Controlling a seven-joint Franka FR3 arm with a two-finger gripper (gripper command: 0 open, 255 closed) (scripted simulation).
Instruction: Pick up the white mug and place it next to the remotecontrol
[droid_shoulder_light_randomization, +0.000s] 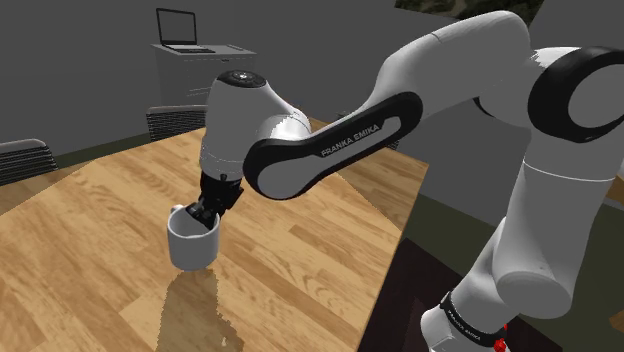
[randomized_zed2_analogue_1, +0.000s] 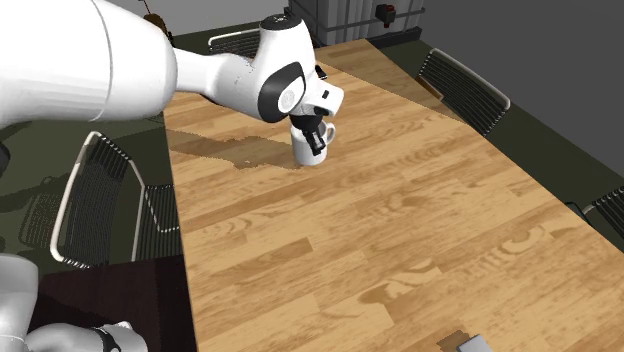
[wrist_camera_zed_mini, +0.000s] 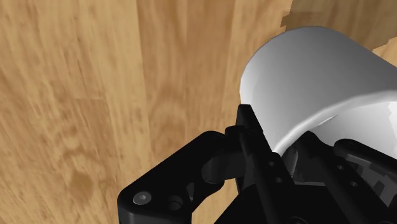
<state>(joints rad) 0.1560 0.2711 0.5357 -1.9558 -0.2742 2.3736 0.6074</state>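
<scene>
A white mug (droid_shoulder_light_randomization: 192, 243) stands upright on the wooden table (droid_shoulder_light_randomization: 300, 250), near the middle of its width. My black gripper (droid_shoulder_light_randomization: 206, 207) comes down onto the mug's rim from above. In the wrist view one finger (wrist_camera_zed_mini: 250, 129) lies against the outside of the mug (wrist_camera_zed_mini: 312, 83) wall and the other reaches inside, so the gripper (wrist_camera_zed_mini: 299, 137) is shut on the wall. From the second exterior view the mug (randomized_zed2_analogue_1: 306, 150) sits under the gripper (randomized_zed2_analogue_1: 312, 134) at the far part of the table. A small grey object (randomized_zed2_analogue_1: 467, 343), perhaps the remote control, lies at the near edge.
Wire-backed chairs stand along the table: one (randomized_zed2_analogue_1: 88, 205) on the arm's side, two (randomized_zed2_analogue_1: 462, 88) across, and another at the far end. A grey cabinet (droid_shoulder_light_randomization: 195, 70) with a laptop (droid_shoulder_light_randomization: 181, 28) stands beyond the far end. The table's edge (droid_shoulder_light_randomization: 400, 235) runs close to my stand.
</scene>
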